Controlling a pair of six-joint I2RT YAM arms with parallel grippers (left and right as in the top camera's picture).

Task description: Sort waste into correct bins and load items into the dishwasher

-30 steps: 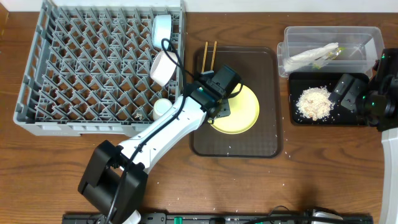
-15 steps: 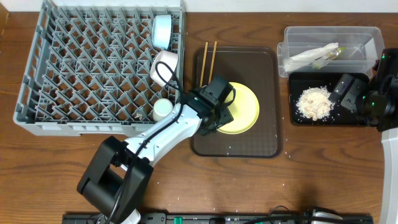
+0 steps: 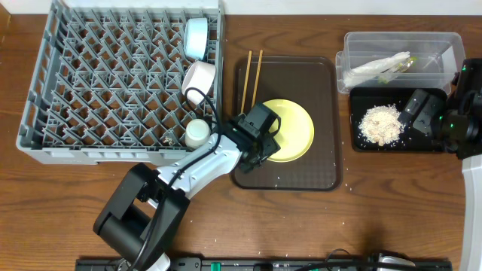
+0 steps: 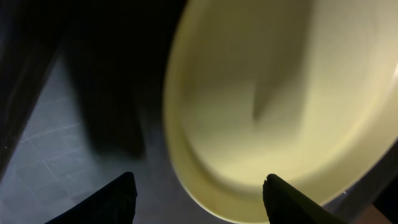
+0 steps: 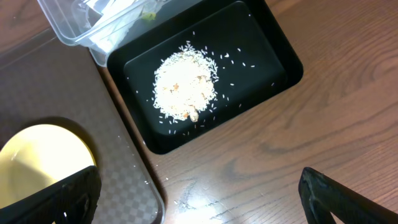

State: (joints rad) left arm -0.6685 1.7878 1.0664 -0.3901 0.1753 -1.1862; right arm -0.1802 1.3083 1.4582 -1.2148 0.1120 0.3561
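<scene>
The round yellow plate (image 3: 295, 129) lies on the brown tray (image 3: 320, 90). My left gripper (image 3: 265, 135) is low over the plate's near-left edge. In the left wrist view the gripper (image 4: 202, 190) is open and straddles the rim of the plate (image 4: 280, 93), with one finger over the tray. Two chopsticks (image 3: 252, 71) lie at the tray's far-left corner. A light blue bowl (image 3: 196, 38), a white bowl (image 3: 199, 77) and a small white cup (image 3: 198, 132) sit in the dishwasher (image 3: 98, 83). My right gripper (image 5: 199, 193) hangs open over the black bin (image 5: 273, 56).
The clear bin (image 3: 433, 47) holds the white napkin (image 3: 376, 68) and a green-yellow wrapper (image 3: 403, 65). The black bin (image 3: 361, 143) holds the crumbs (image 3: 380, 124). Stray crumbs dot the tray and the table. The right arm's forearm and wrist show at the right edge.
My left gripper has slid back from the plate's far side towards its near-left edge, and its jaws have widened. The right arm has not moved.
</scene>
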